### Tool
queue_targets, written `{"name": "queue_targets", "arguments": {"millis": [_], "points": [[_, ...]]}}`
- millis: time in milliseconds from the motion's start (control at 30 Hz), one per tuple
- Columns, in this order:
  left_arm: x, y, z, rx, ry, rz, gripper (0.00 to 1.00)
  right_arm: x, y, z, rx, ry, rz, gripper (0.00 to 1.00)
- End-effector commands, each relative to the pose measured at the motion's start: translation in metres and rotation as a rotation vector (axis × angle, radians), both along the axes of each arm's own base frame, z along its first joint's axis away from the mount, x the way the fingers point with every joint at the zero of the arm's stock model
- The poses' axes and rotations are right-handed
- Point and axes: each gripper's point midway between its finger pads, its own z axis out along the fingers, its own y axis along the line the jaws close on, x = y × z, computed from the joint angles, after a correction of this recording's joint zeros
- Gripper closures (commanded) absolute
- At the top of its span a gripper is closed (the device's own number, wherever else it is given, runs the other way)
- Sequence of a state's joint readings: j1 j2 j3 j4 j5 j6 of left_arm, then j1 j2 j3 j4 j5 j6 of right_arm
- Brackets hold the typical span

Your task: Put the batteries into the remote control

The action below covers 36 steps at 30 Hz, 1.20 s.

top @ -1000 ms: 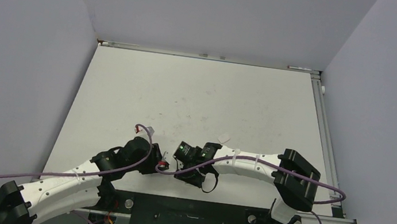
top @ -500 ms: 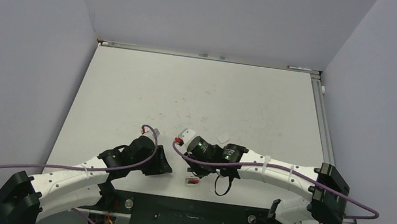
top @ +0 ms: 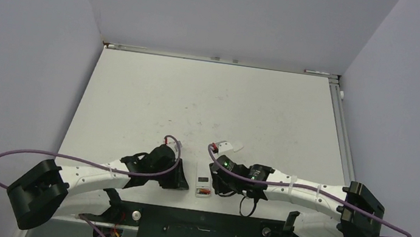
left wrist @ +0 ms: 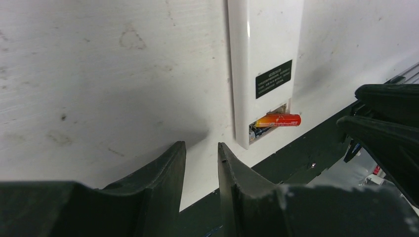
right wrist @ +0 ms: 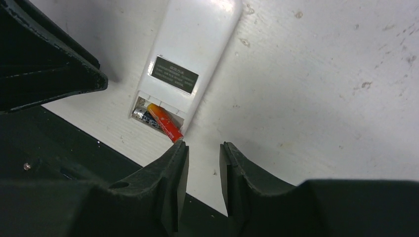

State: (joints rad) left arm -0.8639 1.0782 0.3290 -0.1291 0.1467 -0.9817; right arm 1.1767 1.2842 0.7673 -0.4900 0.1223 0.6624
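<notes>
Right wrist resolves 2 batteries (right wrist: 158, 120) in remote control (right wrist: 197, 44); top external cannot.

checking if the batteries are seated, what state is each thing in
remote control: face down, battery bay open
red battery: askew across the bay, one end past the remote's edge
dark battery: in the bay, partly hidden by the red one
left gripper: jaws narrowly apart, empty
right gripper: jaws narrowly apart, empty
white chip: loose on the table, away from the remote
</notes>
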Motion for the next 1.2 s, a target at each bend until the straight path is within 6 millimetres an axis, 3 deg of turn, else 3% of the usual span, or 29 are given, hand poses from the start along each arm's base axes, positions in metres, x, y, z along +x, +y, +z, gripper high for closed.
{"name": "queue_targets", "arguments": {"millis": [0,700,1167], "points": [[0.007,-0.023,0.012,-0.043,-0.043,-0.054,0.74,0.008,0.012,0.013,0.131,0.005,-0.152,0.7],[-0.003,-0.031,-0.007,0.006,0.0,-0.081,0.87,-0.015,0.025,-0.01,0.128,0.075,-0.272,0.74],[-0.009,-0.032,-0.011,0.019,0.01,-0.091,0.89,-0.011,0.022,-0.019,0.079,0.056,-0.328,0.78]]}}
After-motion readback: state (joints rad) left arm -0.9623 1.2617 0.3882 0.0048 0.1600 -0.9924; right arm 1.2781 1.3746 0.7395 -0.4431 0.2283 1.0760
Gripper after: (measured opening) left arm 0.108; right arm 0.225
